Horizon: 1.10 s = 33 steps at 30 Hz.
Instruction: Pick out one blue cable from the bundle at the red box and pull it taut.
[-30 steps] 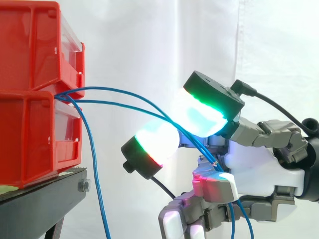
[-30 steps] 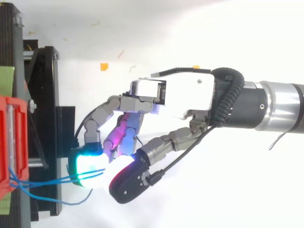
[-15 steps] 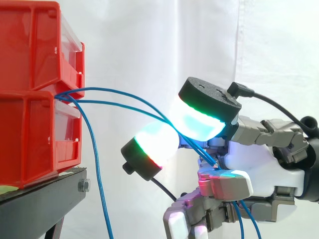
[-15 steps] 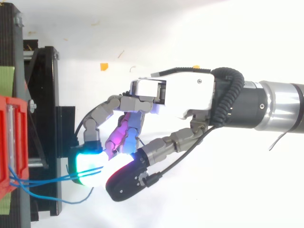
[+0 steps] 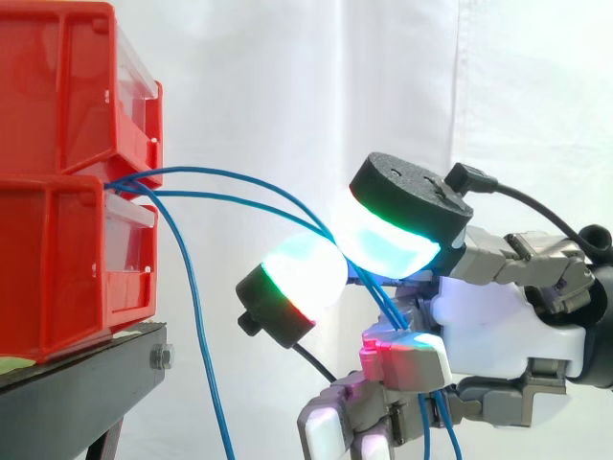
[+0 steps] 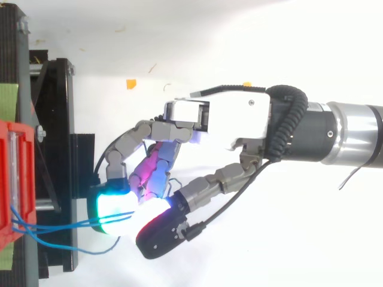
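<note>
Two stacked red bins (image 5: 57,268) stand at the left on a black stand (image 5: 86,383). Three thin blue cables come out between the bins. Two of them (image 5: 222,172) arc rightwards, slack, into my hand (image 5: 488,331). My fingers are curled round these two, which pass under the cyan-green fingertip (image 5: 393,244) and behind the red-glowing pad (image 5: 407,359), then trail out below. The third cable (image 5: 196,316) hangs loose down past the stand. From above, the hand (image 6: 233,119) reaches left and the two cables (image 6: 60,226) run from the red bin (image 6: 12,173) to the glowing fingertips (image 6: 111,206).
The black stand (image 6: 57,119) carries the bins along the left edge. A white curtain hangs behind. A small orange scrap (image 6: 130,83) lies on the white floor. The arm enters from the right.
The red-glowing pad has shifted left against the two cables and the upper fingertip has settled over them. The loose hanging cable has swung a little to the right.
</note>
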Each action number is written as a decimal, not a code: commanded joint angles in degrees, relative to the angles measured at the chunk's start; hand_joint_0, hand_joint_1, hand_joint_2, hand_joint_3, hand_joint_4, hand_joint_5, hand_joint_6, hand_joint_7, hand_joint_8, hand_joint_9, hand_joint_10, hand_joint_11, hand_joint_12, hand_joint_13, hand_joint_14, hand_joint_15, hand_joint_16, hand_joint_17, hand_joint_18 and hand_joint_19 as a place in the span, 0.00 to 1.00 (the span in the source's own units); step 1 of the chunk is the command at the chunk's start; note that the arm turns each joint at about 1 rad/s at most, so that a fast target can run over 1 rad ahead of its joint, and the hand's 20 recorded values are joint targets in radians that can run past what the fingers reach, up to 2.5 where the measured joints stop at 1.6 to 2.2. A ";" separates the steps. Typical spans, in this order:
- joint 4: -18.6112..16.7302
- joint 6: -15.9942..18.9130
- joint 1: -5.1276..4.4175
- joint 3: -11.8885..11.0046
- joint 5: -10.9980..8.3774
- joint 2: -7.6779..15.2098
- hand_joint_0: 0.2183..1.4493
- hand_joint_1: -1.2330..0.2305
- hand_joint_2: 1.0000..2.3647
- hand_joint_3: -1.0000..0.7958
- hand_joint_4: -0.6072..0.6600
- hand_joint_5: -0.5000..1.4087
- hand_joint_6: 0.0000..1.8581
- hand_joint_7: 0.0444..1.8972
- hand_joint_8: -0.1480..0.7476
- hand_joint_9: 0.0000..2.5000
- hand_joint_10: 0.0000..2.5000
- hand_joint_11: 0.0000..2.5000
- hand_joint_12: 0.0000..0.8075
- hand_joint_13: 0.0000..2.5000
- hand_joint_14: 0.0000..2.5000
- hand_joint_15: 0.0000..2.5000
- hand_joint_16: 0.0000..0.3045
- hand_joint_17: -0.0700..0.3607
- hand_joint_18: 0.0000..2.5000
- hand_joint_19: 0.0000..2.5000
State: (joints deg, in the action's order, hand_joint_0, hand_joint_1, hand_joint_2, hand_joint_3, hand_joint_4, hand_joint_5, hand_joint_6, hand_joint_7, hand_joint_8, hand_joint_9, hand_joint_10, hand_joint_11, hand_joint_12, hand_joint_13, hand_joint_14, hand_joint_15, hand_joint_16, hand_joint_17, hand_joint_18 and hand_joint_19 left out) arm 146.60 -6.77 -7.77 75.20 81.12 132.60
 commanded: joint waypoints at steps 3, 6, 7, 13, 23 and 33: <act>0.00 0.00 -0.05 0.04 0.00 0.02 0.43 0.22 0.01 0.35 0.37 0.22 0.51 0.51 0.45 0.52 0.01 0.38 0.40 0.34 0.01 0.16 0.15 0.40 0.32 0.27; 0.09 0.00 -0.05 -0.05 0.00 0.02 0.44 0.21 0.01 0.33 0.37 0.22 0.51 0.52 0.45 0.52 0.01 0.39 0.40 0.34 0.01 0.16 0.15 0.40 0.33 0.26; 0.09 0.00 0.03 -0.05 0.00 -0.07 0.44 0.20 0.00 0.30 0.37 0.22 0.51 0.52 0.45 0.53 0.01 0.39 0.40 0.35 0.01 0.16 0.15 0.40 0.33 0.26; 0.09 0.00 0.03 0.04 0.00 0.02 0.29 0.28 0.00 0.28 0.44 0.23 0.49 0.45 0.45 0.54 0.01 0.38 0.40 0.35 0.01 0.17 0.15 0.41 0.34 0.27; 0.09 0.00 0.03 0.04 0.00 -0.07 0.19 0.40 0.00 0.28 0.45 0.24 0.48 0.44 0.50 0.56 0.01 0.34 0.45 0.37 0.01 0.16 0.18 0.45 0.36 0.26; 0.09 0.00 0.03 -0.05 0.00 -0.07 0.30 0.45 0.01 0.37 0.45 0.24 0.48 0.50 0.48 0.57 0.01 0.36 0.40 0.37 0.01 0.17 0.15 0.40 0.34 0.29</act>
State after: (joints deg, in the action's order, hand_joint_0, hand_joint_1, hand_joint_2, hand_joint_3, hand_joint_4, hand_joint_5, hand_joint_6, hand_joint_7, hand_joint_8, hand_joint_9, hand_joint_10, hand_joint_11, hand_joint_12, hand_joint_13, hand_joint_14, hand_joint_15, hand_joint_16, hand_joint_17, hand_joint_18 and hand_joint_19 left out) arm 146.69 -6.77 -7.77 75.16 81.12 132.60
